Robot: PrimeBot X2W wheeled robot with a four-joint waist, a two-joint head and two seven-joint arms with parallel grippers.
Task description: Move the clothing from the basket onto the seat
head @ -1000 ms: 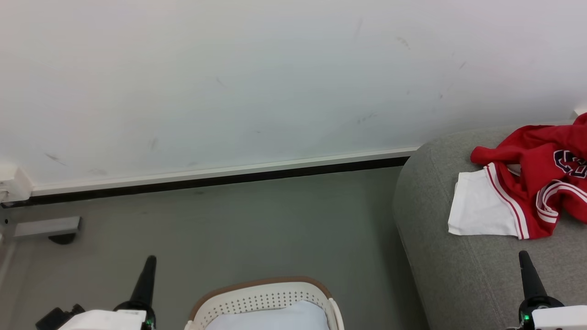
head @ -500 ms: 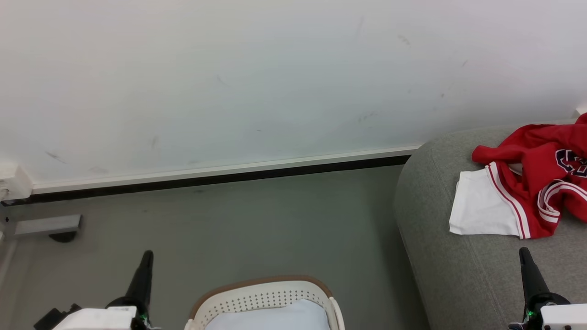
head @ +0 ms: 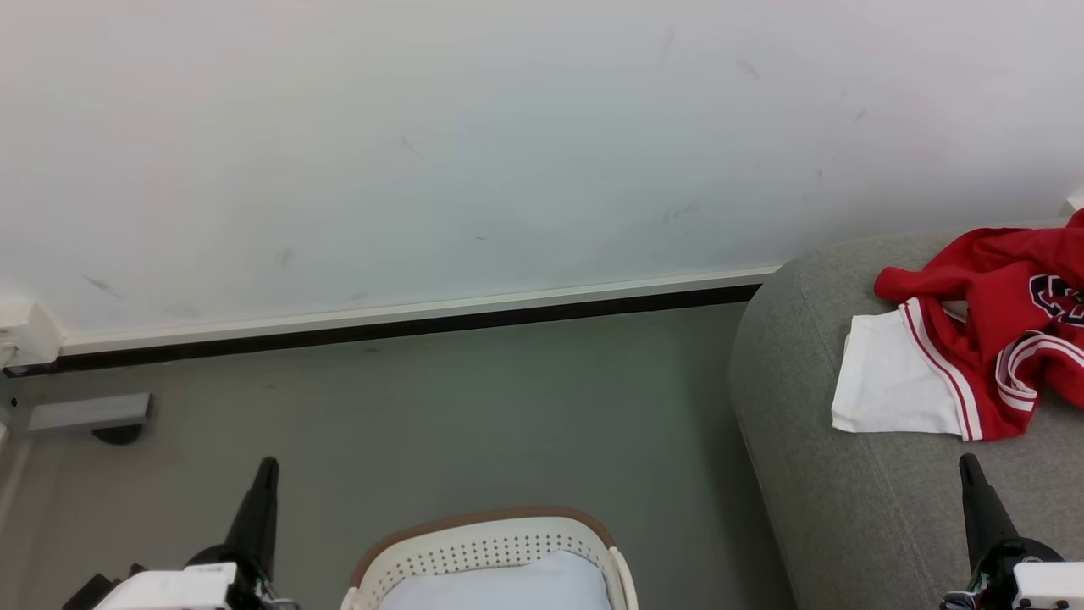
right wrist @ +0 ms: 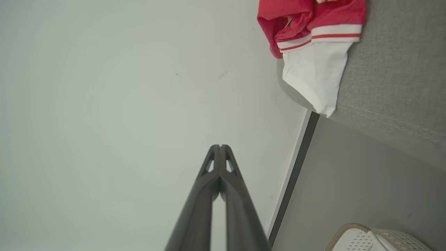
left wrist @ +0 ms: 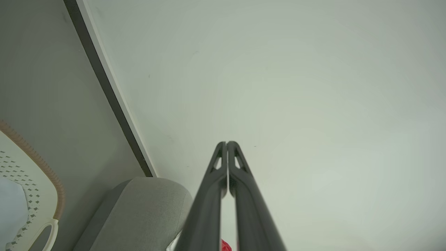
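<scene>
The red jersey (head: 999, 339) lies crumpled on the grey sofa seat (head: 847, 491) at the right, its white sleeve spread flat toward the seat's left edge; the jersey (right wrist: 313, 38) and seat (right wrist: 393, 80) also show in the right wrist view. The cream basket (head: 487, 551) with its brown rim stands on the floor at bottom centre, a pale blue-white cloth inside it. My left gripper (head: 267, 468) is shut, left of the basket, holding nothing. My right gripper (head: 967, 464) is shut over the seat's front, below the jersey and apart from it. Each wrist view shows its fingers pressed together: left (left wrist: 226, 143), right (right wrist: 220, 146).
A white wall with a pale-and-black baseboard (head: 406, 326) runs behind the grey floor. A grey bracket with a dark foot (head: 89, 417) sits at the far left by the wall. Open floor lies between the basket and the wall.
Both grippers have risen slightly, the left drifting a little left. The jersey and basket stay where they were.
</scene>
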